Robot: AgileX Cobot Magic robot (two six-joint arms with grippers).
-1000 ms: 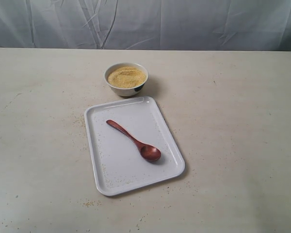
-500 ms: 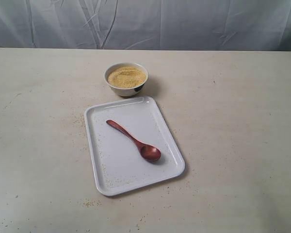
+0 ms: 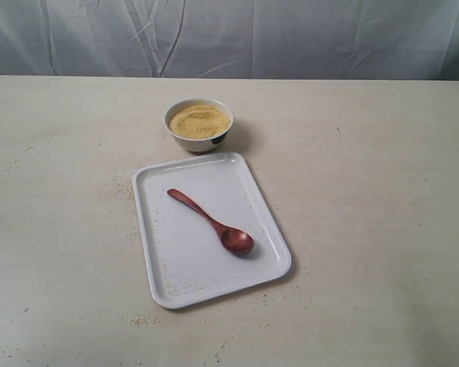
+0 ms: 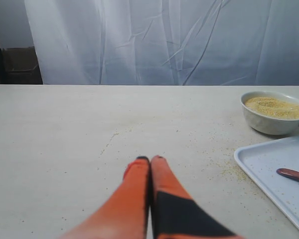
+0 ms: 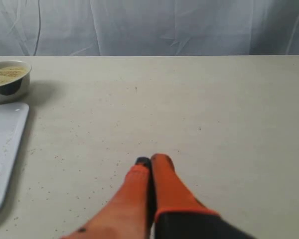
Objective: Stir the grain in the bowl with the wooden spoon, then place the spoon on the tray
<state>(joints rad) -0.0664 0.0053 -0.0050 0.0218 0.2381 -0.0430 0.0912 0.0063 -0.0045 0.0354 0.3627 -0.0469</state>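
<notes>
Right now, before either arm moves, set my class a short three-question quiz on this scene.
1. What fills the bowl?
2. True or false: the wooden spoon lies on the tray.
3. The left hand and right hand are: A open, B shut and empty, C holding the spoon.

Key: 1. grain; 2. true; 3. B.

Left claw [image 4: 150,160] and right claw [image 5: 150,161] both closed, empty.

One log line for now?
wooden spoon: lying on tray | grain: in bowl | left end effector, right end effector: shut, empty
</notes>
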